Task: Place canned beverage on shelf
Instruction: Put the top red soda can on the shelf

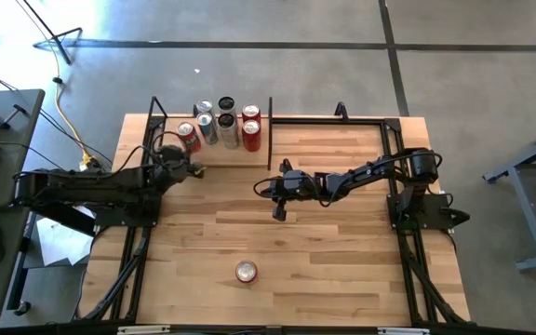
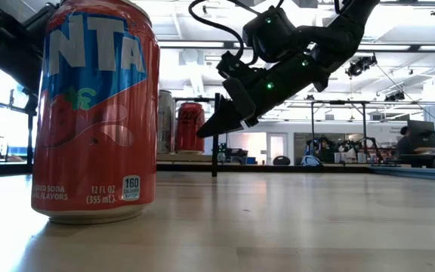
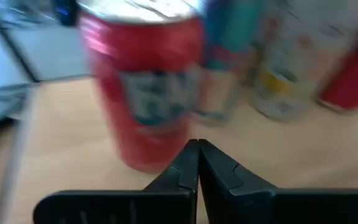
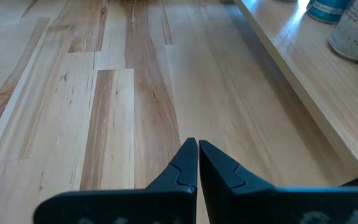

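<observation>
One can point(image 1: 246, 271) standing loose on the table point(image 1: 342, 251), upright, near the front edge and well apart from both arms. Several cans point(image 1: 229, 130) already lined up on the shelf point(image 1: 235, 158) at the back.

Right gripper point(image 1: 279, 212) hovering above mid-table, clenched and empty, between shelf and loose can. Left gripper point(image 1: 196, 169) also clenched with nothing in it, moving just beside the shelf's front edge, facing a red can point(image 3: 142, 87).

Probably a reach for the loose can, best with the right arm as the nearer one:
- Spread the fingers wide before descending; shut as now, would only knock it over.
- Come in level, around the middle of the body, not the rim.
- Squeeze gently; thin wall, likely to dent or slip.
- Lift clear of the shelf lip, then aim for a bare stretch of board, away from the standing cans and the left gripper.
- Set down flat before letting go.
</observation>
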Robot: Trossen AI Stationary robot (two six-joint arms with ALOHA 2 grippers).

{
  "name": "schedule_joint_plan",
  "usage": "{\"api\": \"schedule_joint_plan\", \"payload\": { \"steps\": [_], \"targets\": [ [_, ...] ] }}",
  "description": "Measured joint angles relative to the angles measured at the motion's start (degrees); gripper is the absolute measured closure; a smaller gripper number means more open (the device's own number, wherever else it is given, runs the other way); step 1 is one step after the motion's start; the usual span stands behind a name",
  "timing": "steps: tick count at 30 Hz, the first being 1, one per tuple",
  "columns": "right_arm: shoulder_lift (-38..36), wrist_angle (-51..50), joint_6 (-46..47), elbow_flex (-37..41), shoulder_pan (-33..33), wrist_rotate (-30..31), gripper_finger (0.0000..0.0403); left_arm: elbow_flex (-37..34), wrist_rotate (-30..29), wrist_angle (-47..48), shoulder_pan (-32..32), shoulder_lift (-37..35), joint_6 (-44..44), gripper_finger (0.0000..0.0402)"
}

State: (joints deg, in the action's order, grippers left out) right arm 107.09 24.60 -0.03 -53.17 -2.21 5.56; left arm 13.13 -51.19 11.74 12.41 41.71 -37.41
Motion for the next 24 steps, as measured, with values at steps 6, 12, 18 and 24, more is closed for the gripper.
{"api": "schedule_joint_plan", "payload": {
  "steps": [6,12,18,24],
  "targets": [
    [0.0,0.0,-0.02,0.0,-0.01,0.0,0.0403,-2.92,-2.27,-12.06,-2.47,2.05,2.45,0.0401],
    [0.0,0.0,-0.36,0.0,-0.01,0.0,0.0403,-8.5,-3.36,-27.83,-0.64,4.52,7.15,0.0401],
    [0.0,0.0,-0.44,0.0,-0.01,0.0,0.0403,-9.11,-8.83,-27.03,0.48,4.6,6.63,0.0401],
    [0.0,0.0,-0.44,0.0,-0.01,0.0,0.0403,-9.11,-13.4,-26.83,1.07,4.4,6.61,0.0401]
  ]
}}
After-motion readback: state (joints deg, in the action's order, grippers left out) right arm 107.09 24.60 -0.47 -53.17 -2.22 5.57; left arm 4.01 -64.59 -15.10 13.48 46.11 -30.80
